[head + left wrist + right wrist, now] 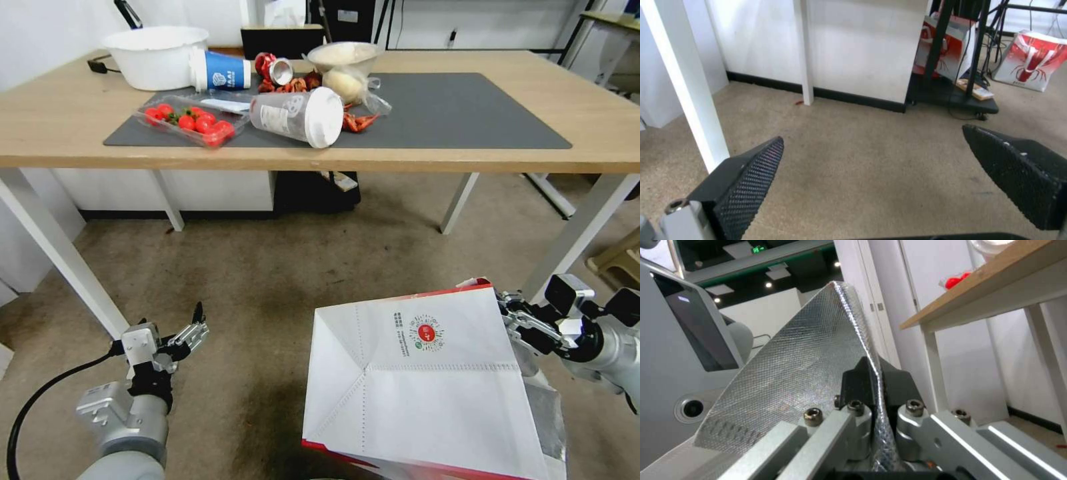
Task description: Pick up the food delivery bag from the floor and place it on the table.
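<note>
right gripper (pixel 510 320) pinching food delivery bag (pixel 427 380) rim, near right | left gripper (pixel 871 170) spread, idle | risk: thin edge hold, bag may slip or tear before table (pixel 600 113)

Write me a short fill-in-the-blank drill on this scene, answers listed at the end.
1. The right gripper is shut on the ____ lining at the rim of the food delivery bag.
2. The left gripper is ____, with bare floor between its fingers.
3. The cup with a white lid on the table lies on its ____.

Answers: foil; open; side
</note>
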`<state>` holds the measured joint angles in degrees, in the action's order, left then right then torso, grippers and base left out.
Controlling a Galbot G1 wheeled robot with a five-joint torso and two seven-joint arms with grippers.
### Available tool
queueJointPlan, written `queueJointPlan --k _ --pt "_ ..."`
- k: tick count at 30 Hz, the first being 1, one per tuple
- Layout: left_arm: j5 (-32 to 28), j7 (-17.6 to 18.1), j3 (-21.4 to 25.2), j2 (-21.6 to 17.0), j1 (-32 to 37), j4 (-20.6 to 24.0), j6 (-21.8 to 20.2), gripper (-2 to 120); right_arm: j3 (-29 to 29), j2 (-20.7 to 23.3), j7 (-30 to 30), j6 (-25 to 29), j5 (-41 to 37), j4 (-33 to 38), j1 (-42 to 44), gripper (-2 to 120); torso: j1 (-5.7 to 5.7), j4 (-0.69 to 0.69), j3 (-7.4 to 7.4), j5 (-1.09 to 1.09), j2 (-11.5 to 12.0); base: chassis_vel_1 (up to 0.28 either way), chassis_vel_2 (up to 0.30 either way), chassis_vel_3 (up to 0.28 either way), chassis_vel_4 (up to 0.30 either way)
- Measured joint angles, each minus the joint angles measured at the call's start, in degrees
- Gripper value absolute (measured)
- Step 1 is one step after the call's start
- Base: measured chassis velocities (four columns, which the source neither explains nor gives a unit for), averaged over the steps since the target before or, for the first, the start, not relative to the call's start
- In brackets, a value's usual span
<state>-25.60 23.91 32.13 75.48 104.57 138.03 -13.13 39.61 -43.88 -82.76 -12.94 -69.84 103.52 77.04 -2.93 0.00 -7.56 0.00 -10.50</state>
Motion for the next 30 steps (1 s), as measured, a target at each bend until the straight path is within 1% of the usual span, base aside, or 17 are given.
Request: queueJointPlan --k 13,24,30 --pt "0.24 -0.07 0.19 -0.08 0.04 -0.23 0.18 100 -0.23 -0.68 0.24 0.09 0.28 0.12 0.06 0 -0.73 0.00 -2.16 0.00 -2.90 0.000 0.000 0.000 0.000" --pt "0.30 -0.09 0.21 -0.07 0.06 -0.23 0.19 100 -0.25 -0.74 0.30 0.09 0.34 0.28 0.03 0 -0.99 0.00 -2.94 0.00 -3.92 0.000 0.000 0.000 0.000" --pt "0.35 -0.23 0.24 -0.07 0.14 -0.22 0.26 100 -0.26 -0.73 0.51 0.09 0.34 0.39 -0.03 0 -1.25 0.00 -3.67 0.00 -4.90 0.000 0.000 0.000 0.000"
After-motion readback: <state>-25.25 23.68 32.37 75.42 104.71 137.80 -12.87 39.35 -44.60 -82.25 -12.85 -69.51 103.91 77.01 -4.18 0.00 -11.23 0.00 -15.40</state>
